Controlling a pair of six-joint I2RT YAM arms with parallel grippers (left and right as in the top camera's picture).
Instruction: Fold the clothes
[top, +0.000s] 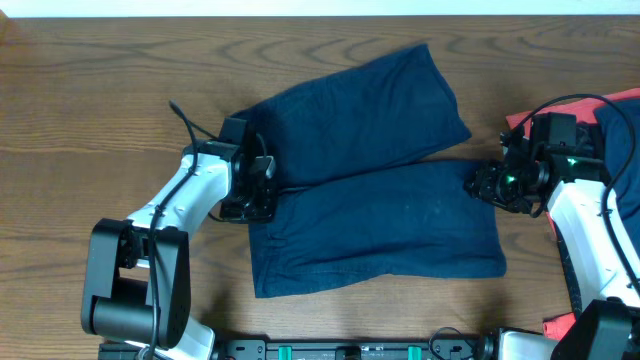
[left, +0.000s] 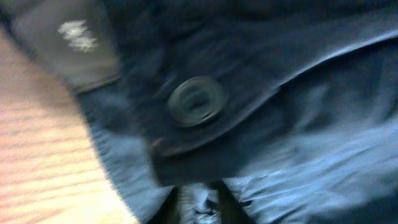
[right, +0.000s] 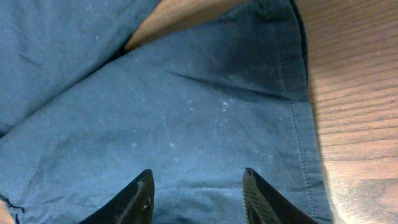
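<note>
Overhead view: navy shorts (top: 370, 190) spread flat on the table (top: 100, 80), legs pointing toward three o'clock. At nine o'clock, left hand (top: 268, 188) nearly closed just above the shorts' edge, close by a dark button (left: 198, 101). At three o'clock, right hand (top: 480, 185) released, fingers (right: 140, 199) apart just above the fabric.

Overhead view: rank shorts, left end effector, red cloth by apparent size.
1. navy shorts, clearly largest.
2-3. left end effector and red cloth: unsure, since the cloth is mostly hidden by the right arm and cut off by the frame edge.
</note>
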